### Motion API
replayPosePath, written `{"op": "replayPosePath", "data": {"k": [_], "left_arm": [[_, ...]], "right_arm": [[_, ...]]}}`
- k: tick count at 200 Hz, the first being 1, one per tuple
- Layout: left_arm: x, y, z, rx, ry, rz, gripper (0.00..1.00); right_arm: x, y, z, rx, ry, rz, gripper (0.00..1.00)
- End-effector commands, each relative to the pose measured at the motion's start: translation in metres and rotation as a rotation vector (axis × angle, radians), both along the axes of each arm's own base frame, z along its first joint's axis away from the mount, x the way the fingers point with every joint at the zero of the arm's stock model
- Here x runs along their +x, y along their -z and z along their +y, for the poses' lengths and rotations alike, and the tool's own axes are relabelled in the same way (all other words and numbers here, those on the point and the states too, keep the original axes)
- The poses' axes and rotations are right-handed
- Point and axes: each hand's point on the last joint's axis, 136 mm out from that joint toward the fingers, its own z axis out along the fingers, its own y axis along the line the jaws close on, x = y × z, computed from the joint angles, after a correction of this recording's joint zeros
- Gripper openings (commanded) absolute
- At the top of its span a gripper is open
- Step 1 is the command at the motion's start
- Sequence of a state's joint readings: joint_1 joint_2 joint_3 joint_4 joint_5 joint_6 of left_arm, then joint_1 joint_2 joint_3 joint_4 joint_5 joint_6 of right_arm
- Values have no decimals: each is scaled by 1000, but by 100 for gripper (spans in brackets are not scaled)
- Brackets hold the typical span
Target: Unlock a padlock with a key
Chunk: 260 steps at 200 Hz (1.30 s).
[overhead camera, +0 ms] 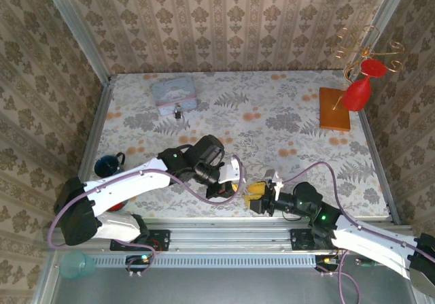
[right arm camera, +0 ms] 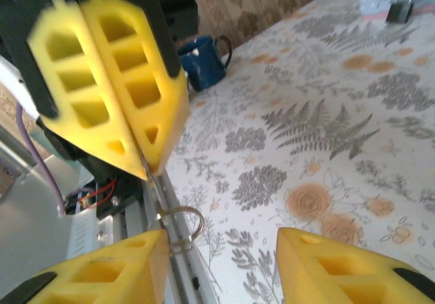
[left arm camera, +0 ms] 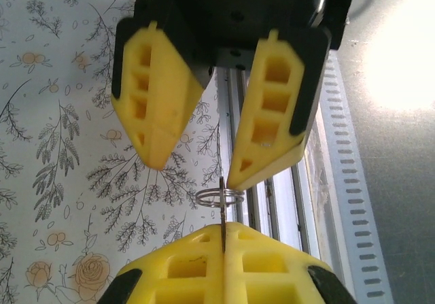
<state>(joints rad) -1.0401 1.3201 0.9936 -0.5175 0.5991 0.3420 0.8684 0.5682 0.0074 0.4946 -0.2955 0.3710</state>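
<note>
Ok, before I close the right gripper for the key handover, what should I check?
1. Left gripper shut on the key: ok.
2. Right gripper jaws open: ok.
3. Key centred between the right fingers: not ok, the key ring sits close to one finger.
4. Enough key free beyond the left fingers for a second grip: ok.
5. Padlock standing in front of the cartoon tin, far from both grippers: ok.
</note>
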Motion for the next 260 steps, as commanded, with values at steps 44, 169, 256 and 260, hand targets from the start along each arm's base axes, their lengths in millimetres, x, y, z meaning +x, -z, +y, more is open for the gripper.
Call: {"op": "replayPosePath", "data": {"k": [44, 169, 256, 260], "left_arm": [[-7, -5, 2, -10, 48, -12, 0], [-13, -2, 5, -26, 76, 5, 0], [-8, 0, 9, -10, 51, -20, 0], [-8, 0, 9, -9, 48, -25, 0]], "right_arm": [[-4, -34, 21, 50, -113, -52, 42], [-4, -33, 26, 36, -130, -40, 41], [-1, -23, 29, 4, -130, -16, 15], [-1, -22, 29, 1, -129, -15, 14]]}}
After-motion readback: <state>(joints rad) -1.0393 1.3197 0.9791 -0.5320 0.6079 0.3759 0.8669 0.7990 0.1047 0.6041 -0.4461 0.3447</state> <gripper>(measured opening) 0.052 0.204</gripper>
